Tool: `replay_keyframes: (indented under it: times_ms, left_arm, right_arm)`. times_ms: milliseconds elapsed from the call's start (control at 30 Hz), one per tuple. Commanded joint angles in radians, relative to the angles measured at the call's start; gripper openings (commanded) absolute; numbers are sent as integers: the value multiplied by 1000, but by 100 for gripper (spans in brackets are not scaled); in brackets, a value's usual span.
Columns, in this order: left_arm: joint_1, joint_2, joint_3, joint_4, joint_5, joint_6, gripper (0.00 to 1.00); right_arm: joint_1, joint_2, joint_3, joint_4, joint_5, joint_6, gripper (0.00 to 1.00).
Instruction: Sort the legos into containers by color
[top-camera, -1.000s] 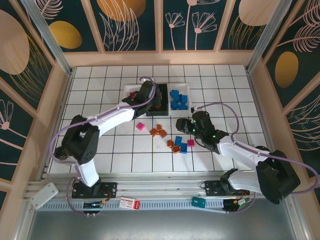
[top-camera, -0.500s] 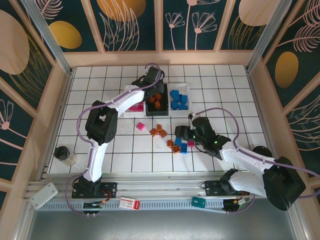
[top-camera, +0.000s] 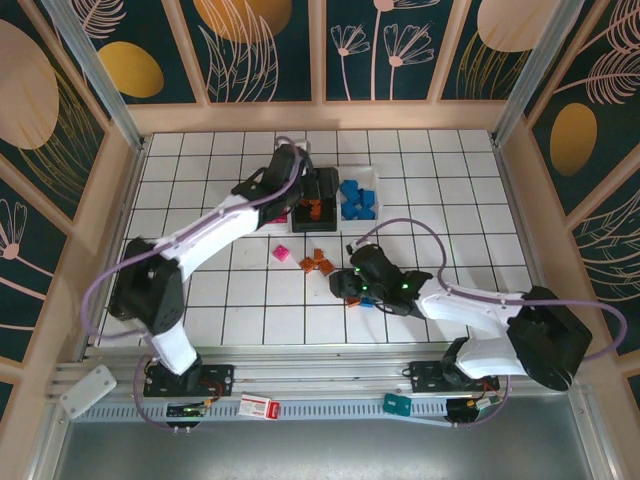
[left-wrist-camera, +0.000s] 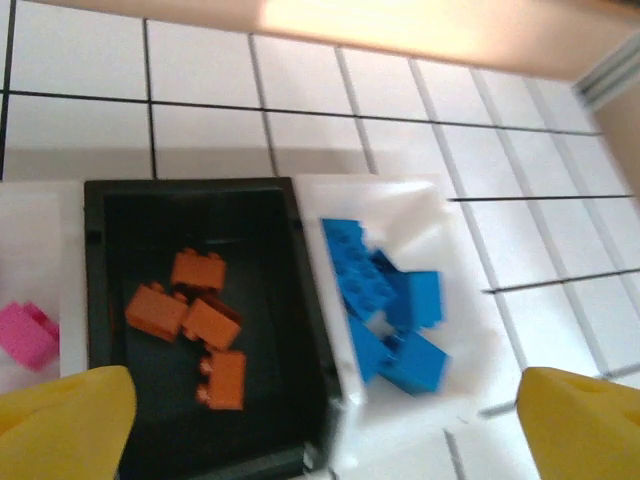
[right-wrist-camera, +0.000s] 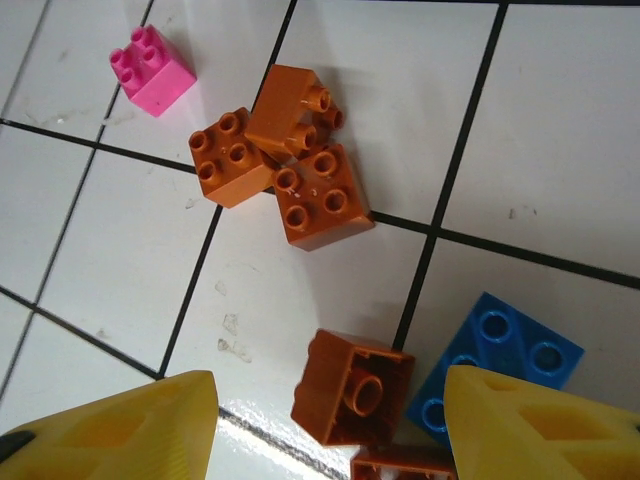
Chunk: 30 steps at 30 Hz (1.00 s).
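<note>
left gripper (left-wrist-camera: 320, 430) spread, empty, over black tray (left-wrist-camera: 130, 220) of orange bricks (left-wrist-camera: 185, 310), probably the drop spot | right gripper (right-wrist-camera: 330, 420) spread, straddling overturned orange brick (right-wrist-camera: 352, 386), poised to pinch | pink brick (right-wrist-camera: 152, 68), blue brick (right-wrist-camera: 505, 360) loose nearby

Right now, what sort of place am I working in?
Most likely a purpose-built tabletop robot cell, not a home or shop. The work surface is a white tiled table, boxed in by wood-framed leaf-print panels, with a slotted metal rail along the near edge.
</note>
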Motion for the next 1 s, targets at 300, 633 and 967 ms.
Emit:
replay_keyframes:
  times_ms: [300, 633, 967]
  left_arm:
    - [-34, -485, -573, 123, -92, -124, 98]
    - [-33, -631, -693, 78, -139, -160, 98]
    - [-33, -681, -732, 64, -144, -165, 99]
  right_arm:
    - [193, 267, 205, -238, 417, -29, 60]
    - [262, 400, 275, -321, 585, -5, 35]
    - [270, 242, 230, -196, 571, -72, 10]
